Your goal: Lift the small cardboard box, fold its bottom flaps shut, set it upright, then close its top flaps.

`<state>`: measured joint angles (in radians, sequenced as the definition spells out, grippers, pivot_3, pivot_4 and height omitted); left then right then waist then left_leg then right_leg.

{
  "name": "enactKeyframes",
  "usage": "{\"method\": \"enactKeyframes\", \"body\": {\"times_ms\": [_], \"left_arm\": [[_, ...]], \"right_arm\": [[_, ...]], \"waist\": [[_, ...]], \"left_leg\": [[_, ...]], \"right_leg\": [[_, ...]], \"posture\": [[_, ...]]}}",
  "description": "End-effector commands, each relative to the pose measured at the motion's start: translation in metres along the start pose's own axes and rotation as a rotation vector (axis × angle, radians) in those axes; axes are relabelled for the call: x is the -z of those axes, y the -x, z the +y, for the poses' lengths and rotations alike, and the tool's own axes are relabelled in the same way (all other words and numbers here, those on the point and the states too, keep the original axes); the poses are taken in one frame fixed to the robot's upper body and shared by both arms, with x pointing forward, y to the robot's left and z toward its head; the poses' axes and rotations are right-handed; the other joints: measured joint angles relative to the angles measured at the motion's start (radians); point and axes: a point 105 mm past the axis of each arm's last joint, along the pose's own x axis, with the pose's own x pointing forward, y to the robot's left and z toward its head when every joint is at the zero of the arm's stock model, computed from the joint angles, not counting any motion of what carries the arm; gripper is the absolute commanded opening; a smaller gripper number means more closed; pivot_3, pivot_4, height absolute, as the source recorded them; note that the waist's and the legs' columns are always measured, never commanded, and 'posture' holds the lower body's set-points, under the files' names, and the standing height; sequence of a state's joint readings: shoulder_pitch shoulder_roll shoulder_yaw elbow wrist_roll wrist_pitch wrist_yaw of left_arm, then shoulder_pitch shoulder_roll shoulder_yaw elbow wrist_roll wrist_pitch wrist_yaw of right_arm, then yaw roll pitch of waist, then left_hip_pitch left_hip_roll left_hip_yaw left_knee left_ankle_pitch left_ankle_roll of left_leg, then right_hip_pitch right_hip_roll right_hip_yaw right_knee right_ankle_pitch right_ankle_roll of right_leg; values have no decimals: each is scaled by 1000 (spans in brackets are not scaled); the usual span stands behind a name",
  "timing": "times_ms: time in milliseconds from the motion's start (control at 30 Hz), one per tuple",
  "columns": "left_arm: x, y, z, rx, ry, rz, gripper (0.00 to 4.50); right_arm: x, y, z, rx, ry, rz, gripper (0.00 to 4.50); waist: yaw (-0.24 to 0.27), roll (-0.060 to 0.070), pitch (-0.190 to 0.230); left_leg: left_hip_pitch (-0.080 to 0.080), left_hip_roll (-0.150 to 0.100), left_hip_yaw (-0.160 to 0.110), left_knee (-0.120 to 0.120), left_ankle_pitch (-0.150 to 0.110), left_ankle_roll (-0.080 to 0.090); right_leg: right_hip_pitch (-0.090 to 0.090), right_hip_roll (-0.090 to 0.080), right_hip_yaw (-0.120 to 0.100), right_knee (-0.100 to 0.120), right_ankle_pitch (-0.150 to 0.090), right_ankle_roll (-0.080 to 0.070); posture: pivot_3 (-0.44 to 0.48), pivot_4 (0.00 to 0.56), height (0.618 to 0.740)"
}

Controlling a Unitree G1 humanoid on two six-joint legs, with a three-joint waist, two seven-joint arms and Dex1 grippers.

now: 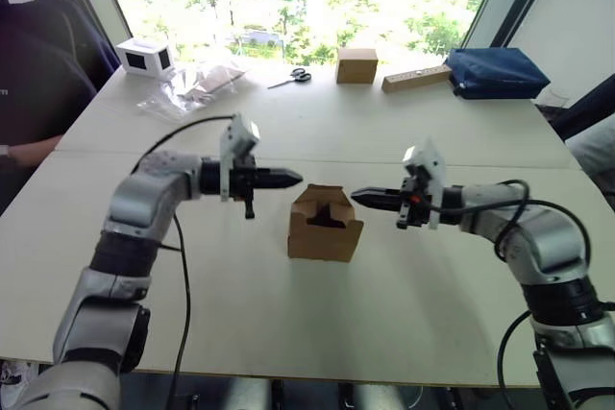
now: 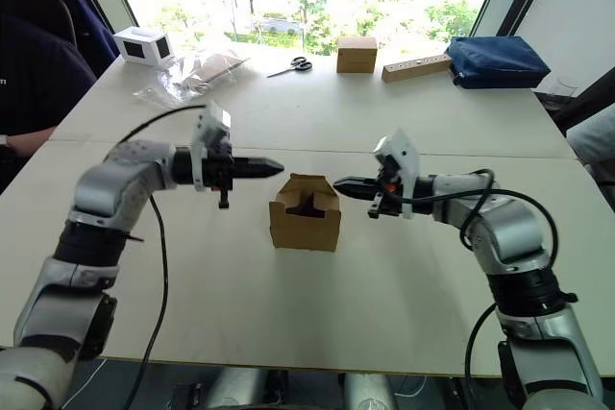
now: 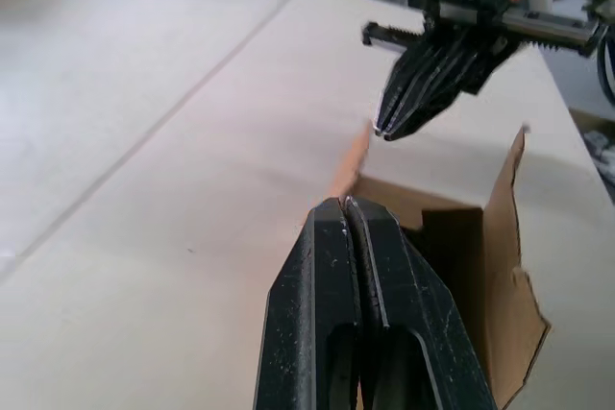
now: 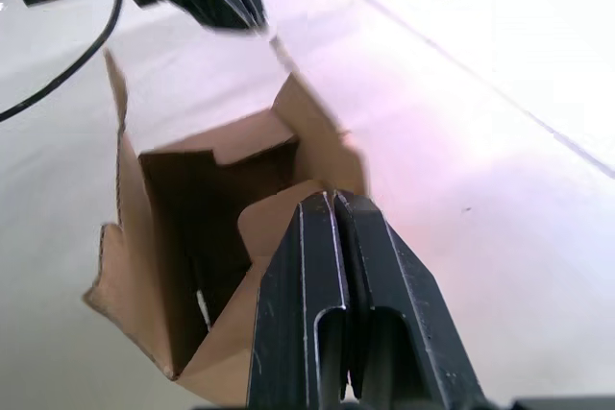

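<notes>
- You have the small cardboard box (image 1: 325, 228) standing upright on the desk (image 1: 404, 295), near the middle, between the two arms.
- Its top flaps are not closed: they stand up or lean partly inward, and the dark inside shows through the opening in both wrist views.
- Your left hand (image 1: 291, 178) hovers just beside the box's upper left corner, pointing toward the box; fingers pressed together, holding nothing.
- Your right hand (image 1: 361, 197) hovers just beside the upper right edge, pointing back at the left one; fingers likewise together and empty.
- The two tips face each other across the open top, apart from one another. Whether either tip touches a flap cannot be told.
- Far edge of desk, well apart from the task box: a tidy brown box (image 1: 356, 64), scissors (image 1: 294, 76) to its left, a wooden block (image 1: 416, 78) and a blue pouch (image 1: 495, 71) to its right.
- Far left corner: a white box (image 1: 145, 57) and clear plastic bags (image 1: 187, 87).
- A person's arm (image 1: 29, 150) rests at the desk's left edge.
</notes>
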<state>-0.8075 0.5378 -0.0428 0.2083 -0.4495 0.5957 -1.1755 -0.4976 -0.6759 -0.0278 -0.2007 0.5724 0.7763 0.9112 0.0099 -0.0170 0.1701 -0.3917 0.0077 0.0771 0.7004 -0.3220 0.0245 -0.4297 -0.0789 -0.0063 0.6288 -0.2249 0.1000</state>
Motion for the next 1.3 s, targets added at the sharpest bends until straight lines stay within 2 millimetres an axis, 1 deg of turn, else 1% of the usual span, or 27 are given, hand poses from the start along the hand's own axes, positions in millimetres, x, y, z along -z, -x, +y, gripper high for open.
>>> {"method": "enactKeyframes", "body": {"times_ms": [33, 100, 133, 167, 233, 267, 400, 467, 567, 633, 700, 733, 800, 933, 1100, 1300], "left_arm": [[-8, 2, 29, -112, -19, -50, 31], [8, -5, 39, -120, -14, 1, 31], [14, -8, 43, -115, 2, 13, 31], [20, -11, 46, -109, 18, 23, 31], [34, -18, 49, -91, 41, 59, 31], [38, -20, 50, -85, 45, 73, 31], [51, -33, 46, -23, 57, 126, 31], [55, -36, 43, 1, 61, 141, 31], [61, -44, 35, 64, 69, 161, 31], [62, -49, 32, 86, 71, 163, 31], [64, -56, 30, 84, 57, 164, 31], [63, -60, 27, 102, 58, 157, 31], [62, -64, 22, 141, 60, 151, 31], [63, -66, 13, 213, 47, 162, 31], [65, -67, 11, 224, 43, 164, 31], [60, -71, 9, 233, 49, 138, 31]], "right_arm": [[-35, 20, 1, 55, 29, -131, 0], [-48, 27, 15, 17, 5, -180, 0], [-48, 27, 25, -19, -6, -170, 0], [-44, 27, 34, -49, -10, -139, 0], [-28, 21, 53, -79, 23, -32, 0], [-24, 19, 60, -91, 32, -6, 0], [-25, 12, 87, -123, 53, -7, 0], [-25, 9, 93, -130, 55, -7, 0], [-20, 1, 109, -173, 51, 7, 0], [-14, -2, 111, -173, 55, 39, 0], [-10, -12, 105, -129, 84, 38, 0], [-5, -16, 101, -107, 115, 65, 0], [1, -20, 97, -86, 150, 94, 0], [-2, -24, 93, -73, 184, 78, 0], [-7, -27, 90, -69, 190, 53, 0], [-1, -29, 84, -66, 208, 82, 0]], "waist": [[3, 0, 0], [2, 0, 0], [3, 0, 0], [2, 0, 0], [1, 0, 0], [1, -1, 0], [-2, -1, 0], [-2, -1, 0], [-2, -1, 0], [-1, -1, 0], [0, -1, 0], [0, -1, 0], [1, -1, 0], [-1, -1, 0], [-2, -1, 0], [-1, -1, 0]], "left_leg": [[0, 0, 0, 0, 0, 0], [0, -1, 0, 0, 0, 0], [0, -1, 0, 0, 0, 1], [0, -1, 0, 0, 0, 0], [-1, -1, 0, 0, 0, 1], [-1, -1, 0, -1, -1, 1], [-2, -1, 1, 0, -1, 1], [-2, 0, 0, 0, -1, 1], [-2, 0, 0, 0, -1, 1], [-2, 0, 0, 0, -1, 1], [-4, 0, 0, 0, -1, 1], [-4, 0, 0, 0, -1, 1], [-4, -1, 0, 0, -1, 2], [-6, -1, 0, 0, -1, 2], [-8, -1, -1, 0, -1, 2], [-8, -1, -1, 0, -1, 2]], "right_leg": [[0, 0, 0, 0, 0, 0], [0, 0, 0, 0, 0, 0], [0, -1, 0, 0, 0, 0], [0, -1, 0, -1, 0, 0], [0, -1, -1, -1, 0, 0], [0, 0, -1, -2, 0, 0], [-1, -1, -1, -2, 0, 0], [-1, -2, -1, -2, 0, 0], [-1, -2, -1, -2, 0, 0], [-1, -2, -1, -2, 0, 0], [-2, -2, -1, -2, 0, 0], [-2, -2, -1, -2, 0, 0], [-2, -3, -1, -2, 0, 0], [-4, -2, -1, -2, 0, 0], [-6, -1, -2, -2, 0, 0], [-6, -1, -2, -2, 0, 0]], "posture": [[0, 150, 740], [0, 150, 740], [0, 150, 740], [0, 150, 740], [0, 150, 740], [0, 150, 740], [0, 150, 740], [0, 150, 740], [0, 150, 740], [0, 150, 740], [0, 150, 740], [0, 150, 740], [0, 150, 740], [0, 150, 740], [0, 150, 740], [0, 150, 740]]}}
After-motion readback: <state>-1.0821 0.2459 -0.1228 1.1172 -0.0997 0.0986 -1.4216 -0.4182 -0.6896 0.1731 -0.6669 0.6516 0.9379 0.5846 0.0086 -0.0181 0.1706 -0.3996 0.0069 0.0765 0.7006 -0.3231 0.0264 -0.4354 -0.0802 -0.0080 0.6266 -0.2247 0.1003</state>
